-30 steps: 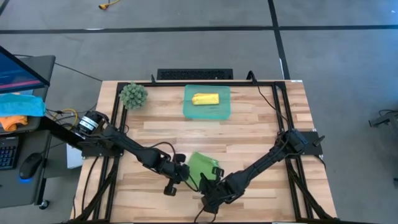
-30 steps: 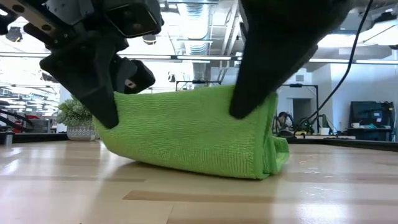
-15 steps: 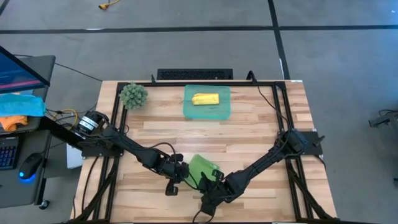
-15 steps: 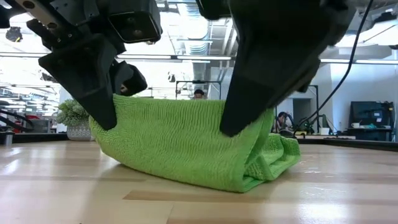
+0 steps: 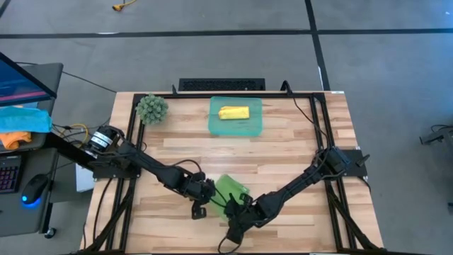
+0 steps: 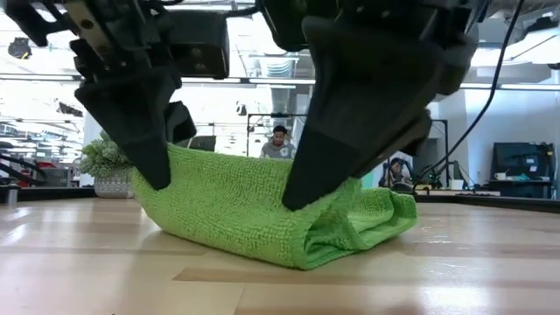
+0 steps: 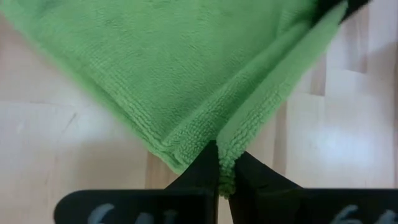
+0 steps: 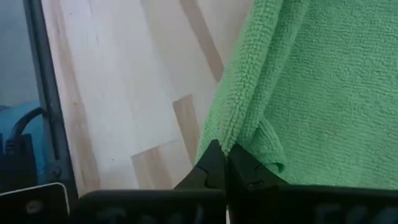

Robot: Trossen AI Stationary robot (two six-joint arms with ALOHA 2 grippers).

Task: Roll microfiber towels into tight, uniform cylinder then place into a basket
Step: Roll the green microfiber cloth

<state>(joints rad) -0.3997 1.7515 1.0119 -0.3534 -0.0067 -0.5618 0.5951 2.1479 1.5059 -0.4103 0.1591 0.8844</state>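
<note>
Left wrist view first: your left gripper (image 7: 225, 177) has its jaws pressed together on the doubled edge of the green towel (image 7: 186, 68), with pile showing between the tips. The right gripper (image 8: 222, 163) pinches a fold of the same cloth just as tightly. From the table-level camera, both pinches hold the towel (image 6: 262, 210) up like a slack tent, its belly resting on the table (image 6: 455, 262) and a loose lobe bulging at one end. That looks like a roll in progress, not yet tight. Move both grips at the same rate and keep the cloth taut between them, or the lobe will probably grow and the cylinder come out uneven. Overhead, the work sits at the near edge, well apart from the basket (image 5: 253, 126), where the yellow towel (image 5: 233, 112) already lies rolled.
</note>
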